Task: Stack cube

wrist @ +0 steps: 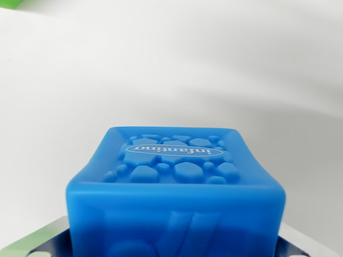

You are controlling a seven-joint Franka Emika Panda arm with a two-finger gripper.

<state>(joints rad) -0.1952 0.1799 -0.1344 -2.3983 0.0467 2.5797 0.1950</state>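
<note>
Close beneath the wrist camera: one blue cube (176, 187), embossed top upward, filling the lower centre; gripper fingers in view on both sides, holding it; green patch (12, 4) far upper left.

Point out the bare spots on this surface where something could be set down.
The white surface is bare above the blue cube and to both its sides. The only crowding: the cube at bottom centre, a green sliver in the top-left corner.

Brand word on the cube

The blue cube (176, 198) carries one readable word, "infantino", in white letters inside a white-edged oval on its upper face; in the wrist view it reads upside down, among raised pebble shapes.
</note>
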